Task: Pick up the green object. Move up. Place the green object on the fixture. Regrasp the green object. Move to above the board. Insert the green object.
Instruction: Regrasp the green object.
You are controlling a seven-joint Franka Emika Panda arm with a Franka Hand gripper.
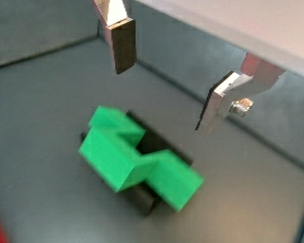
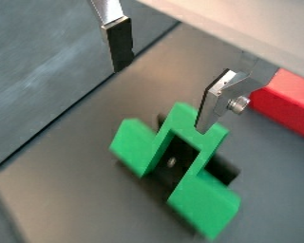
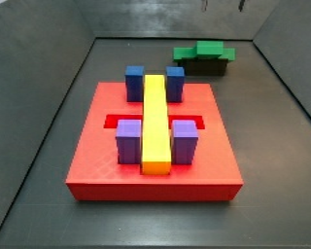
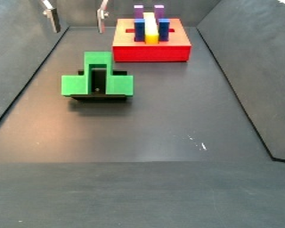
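Observation:
The green object point(image 4: 97, 78) lies on the black fixture point(image 4: 99, 99) on the dark floor, a central block with two side arms. It shows in both wrist views point(image 1: 132, 157) point(image 2: 180, 169), with the fixture point(image 1: 149, 198) peeking out under it. My gripper point(image 4: 76, 16) hangs above and a little behind it, open, its silver fingers point(image 1: 119, 43) holding nothing. In a wrist view the gripper point(image 2: 167, 81) has one finger point(image 2: 216, 100) over the green object's central block. The red board point(image 3: 152, 160) lies apart from them.
The board carries blue blocks point(image 3: 136, 82), purple blocks point(image 3: 129, 142) and a long yellow bar point(image 3: 155, 122). Its red corner point(image 2: 289, 102) shows in a wrist view. Grey walls point(image 3: 54, 78) enclose the floor on the sides.

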